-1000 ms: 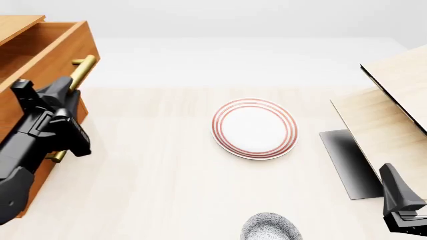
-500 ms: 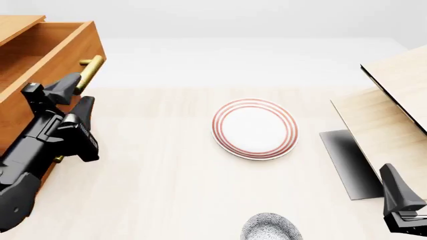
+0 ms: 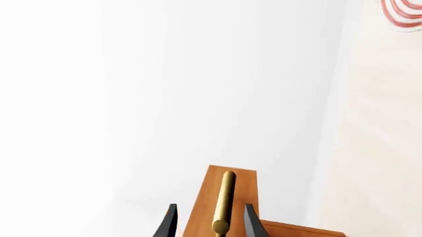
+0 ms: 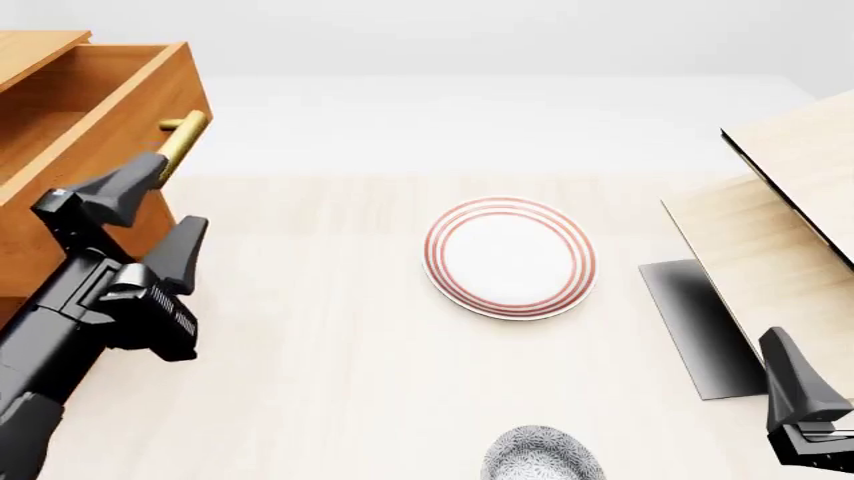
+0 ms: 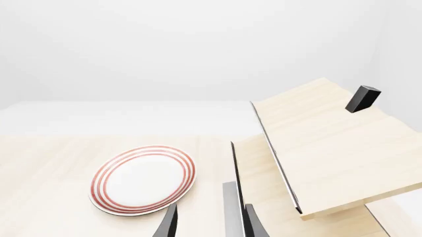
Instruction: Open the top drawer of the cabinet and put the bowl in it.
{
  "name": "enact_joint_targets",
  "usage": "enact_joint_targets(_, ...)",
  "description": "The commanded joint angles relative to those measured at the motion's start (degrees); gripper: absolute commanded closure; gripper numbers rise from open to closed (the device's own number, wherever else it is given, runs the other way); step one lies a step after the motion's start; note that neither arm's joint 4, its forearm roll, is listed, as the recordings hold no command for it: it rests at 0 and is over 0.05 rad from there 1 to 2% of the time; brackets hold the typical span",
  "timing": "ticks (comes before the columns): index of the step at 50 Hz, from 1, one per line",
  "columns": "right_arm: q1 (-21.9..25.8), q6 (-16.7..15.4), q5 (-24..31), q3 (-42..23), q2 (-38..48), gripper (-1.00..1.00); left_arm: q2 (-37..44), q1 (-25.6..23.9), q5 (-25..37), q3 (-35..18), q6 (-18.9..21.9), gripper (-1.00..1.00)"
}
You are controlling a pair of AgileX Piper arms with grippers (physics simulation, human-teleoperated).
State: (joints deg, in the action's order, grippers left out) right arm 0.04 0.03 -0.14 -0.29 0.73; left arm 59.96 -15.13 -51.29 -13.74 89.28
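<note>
I am holding my left gripper (image 4: 150, 217) just off the front of the top drawer (image 4: 80, 130), its jaws spread wide and gripping nothing. The brass bar handle (image 4: 178, 140) is lying just beyond the fingertips; in my left wrist view that handle (image 3: 224, 202) is showing between the two finger tips, untouched. The drawer is standing pulled out from the cabinet (image 4: 27, 60), its inside open to view at the far left of the surface (image 4: 334, 350).

The bowl (image 4: 541, 456) is sitting at the near edge of the surface, well apart from the drawer and nearer my right gripper (image 4: 801, 420), which is hanging low at the right; I cannot tell how its jaws are set. The red-ringed plate (image 4: 510, 257) is lying between bowl and far edge, beside the pale wooden structure (image 4: 787, 190).
</note>
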Motion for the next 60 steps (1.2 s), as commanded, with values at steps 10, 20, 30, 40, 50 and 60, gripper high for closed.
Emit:
enact_joint_targets(10, 0.0, 0.0, 0.0, 0.0, -0.1, -1.00, -10.9, -4.4, 33.2, -14.1, -21.6, -1.00)
enact_joint_targets(20, 0.0, 0.0, 0.0, 0.0, -0.1, -1.00, -10.7, -4.9, 42.2, -20.9, -32.2, -1.00)
enact_joint_targets(30, 0.0, 0.0, 0.0, 0.0, -0.1, -1.00, -6.8, -4.3, 54.8, -31.7, -48.1, -1.00)
enact_joint_targets(40, 0.0, 0.0, 0.0, 0.0, -0.1, -1.00, -6.6, -2.0, 66.8, -42.2, -62.1, -1.00)
enact_joint_targets(50, 0.0, 0.0, 0.0, 0.0, -0.1, -1.00, -5.3, -1.1, 73.3, -48.5, -70.3, -1.00)
enact_joint_targets(60, 0.0, 0.0, 0.0, 0.0, -0.1, -1.00, -2.2, 3.0, 81.4, -54.8, -76.4, -1.00)
